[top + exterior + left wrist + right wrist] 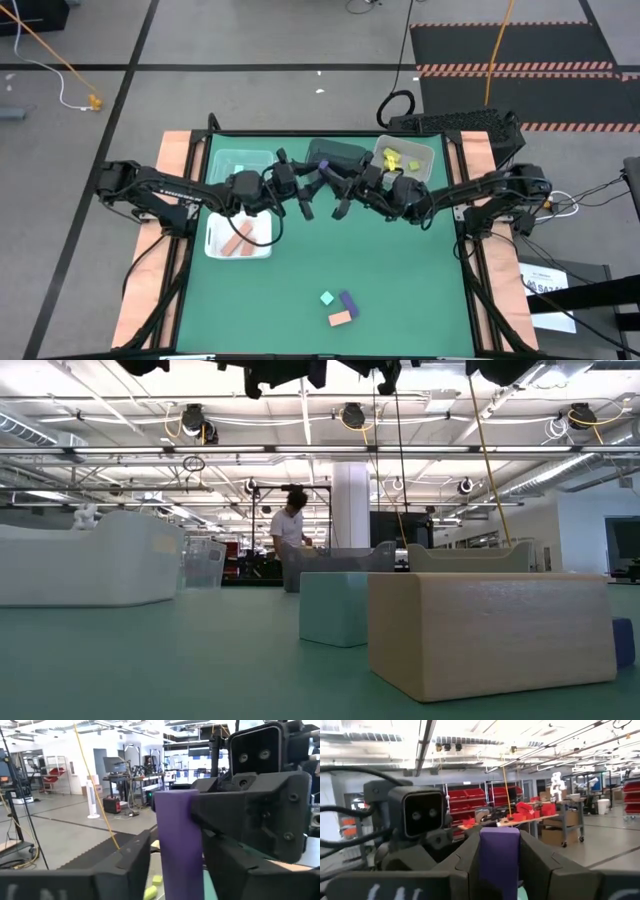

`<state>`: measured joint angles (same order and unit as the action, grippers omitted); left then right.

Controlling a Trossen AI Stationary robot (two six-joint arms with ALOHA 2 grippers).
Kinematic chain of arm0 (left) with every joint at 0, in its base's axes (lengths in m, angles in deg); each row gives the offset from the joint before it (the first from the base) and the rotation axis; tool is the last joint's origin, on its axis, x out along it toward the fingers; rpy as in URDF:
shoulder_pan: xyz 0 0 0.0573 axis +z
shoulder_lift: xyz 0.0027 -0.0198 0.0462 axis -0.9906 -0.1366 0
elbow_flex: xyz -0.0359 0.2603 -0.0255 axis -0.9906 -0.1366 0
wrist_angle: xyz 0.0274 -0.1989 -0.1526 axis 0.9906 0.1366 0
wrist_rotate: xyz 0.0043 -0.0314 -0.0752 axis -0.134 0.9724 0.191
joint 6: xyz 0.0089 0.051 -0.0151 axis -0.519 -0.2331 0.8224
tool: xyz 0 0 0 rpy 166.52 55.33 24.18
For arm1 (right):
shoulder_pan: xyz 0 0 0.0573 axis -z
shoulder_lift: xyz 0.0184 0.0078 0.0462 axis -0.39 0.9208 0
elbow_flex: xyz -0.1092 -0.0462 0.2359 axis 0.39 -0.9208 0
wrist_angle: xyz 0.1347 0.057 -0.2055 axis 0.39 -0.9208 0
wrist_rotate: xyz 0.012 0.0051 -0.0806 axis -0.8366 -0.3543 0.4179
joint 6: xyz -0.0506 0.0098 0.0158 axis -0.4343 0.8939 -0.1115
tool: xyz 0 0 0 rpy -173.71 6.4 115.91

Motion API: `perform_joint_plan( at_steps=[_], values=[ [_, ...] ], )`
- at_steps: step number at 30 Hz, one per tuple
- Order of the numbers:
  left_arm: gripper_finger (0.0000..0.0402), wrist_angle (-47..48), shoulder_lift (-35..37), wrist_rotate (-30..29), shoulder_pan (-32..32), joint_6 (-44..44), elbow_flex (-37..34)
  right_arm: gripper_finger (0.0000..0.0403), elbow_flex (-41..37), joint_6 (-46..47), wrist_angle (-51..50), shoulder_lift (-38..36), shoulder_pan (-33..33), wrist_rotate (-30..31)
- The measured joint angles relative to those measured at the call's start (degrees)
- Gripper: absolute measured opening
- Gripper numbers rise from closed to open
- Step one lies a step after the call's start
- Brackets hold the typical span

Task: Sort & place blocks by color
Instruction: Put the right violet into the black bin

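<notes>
1. My left arm reaches in from the table's left edge toward the middle, raised above the green mat (400,270). Below its forearm sits the white tray (215,245) with two salmon-orange blocks (237,242) lying in it. Behind that is a clear bin (232,160).
2. My left gripper (309,199) hangs mid-table, facing my right one. In the left wrist view a purple bar (178,842) stands upright just ahead of my left fingers (132,857). I cannot tell whether those fingers press it or stand off it.
3. My right gripper (499,851) pinches that purple bar between both fingers, one pad flat on each side, the bar upright and well above the mat.
4. Behind my right gripper is a dark bin (338,155), and to its right a light grey bin (425,165) with yellow-green blocks (393,159) inside.
5. At the near edge of the mat lie three loose pieces close together: a mint-teal cube (327,298), a purple block (348,302) just right of it, and a salmon-orange bar (341,318) in front.
6. My right arm comes in from the table's right edge.
</notes>
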<state>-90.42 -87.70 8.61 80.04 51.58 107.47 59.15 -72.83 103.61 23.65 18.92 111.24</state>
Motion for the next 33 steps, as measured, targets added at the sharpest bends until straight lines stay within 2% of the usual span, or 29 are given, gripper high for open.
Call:
perform_joint_plan(
  at_steps=[3, 7, 10, 15, 21, 26, 33],
  values=[
    [0.02, -0.04, 0.0, -0.1, 0.02, -0.08, 0.0, 0.0093, 0.0, 1.17, 0.24, -0.12, 0.02, 0.64],
    [0.0198, 0.57, 0.0, -0.53, 0.14, -0.33, 0.0, 0.0093, 0.0, 1.11, -0.02, -0.11, 0.13, 1.44],
    [0.0163, 1.96, 0.0, -0.61, 0.27, -0.35, 0.0, 0.0093, 0.0, 0.9, 0.36, -0.11, 0.11, 1.47],
    [0.0063, 2.99, 0.0, -1.82, 0.87, 0.58, 0.0, 0.0093, 0.0, 0.63, -0.19, -0.14, 0.21, 2.13],
    [0.0054, 2.95, 0.04, -0.84, 1.28, 4.31, -0.02, 0.0097, 0.02, 2.34, -0.87, -0.29, 0.19, 1.45],
    [0.0054, 2.59, 0.0, -0.62, 0.82, 4.41, -0.04, 0.0137, 0.02, 2.27, -13.47, -4.68, 0.15, 1.42],
    [0.0054, 0.81, 0.02, -0.71, 0.48, 4.1, -0.02, 0.0213, 0.02, 3.99, -35.98, -16.03, 0.13, 1.55]
  ],
)
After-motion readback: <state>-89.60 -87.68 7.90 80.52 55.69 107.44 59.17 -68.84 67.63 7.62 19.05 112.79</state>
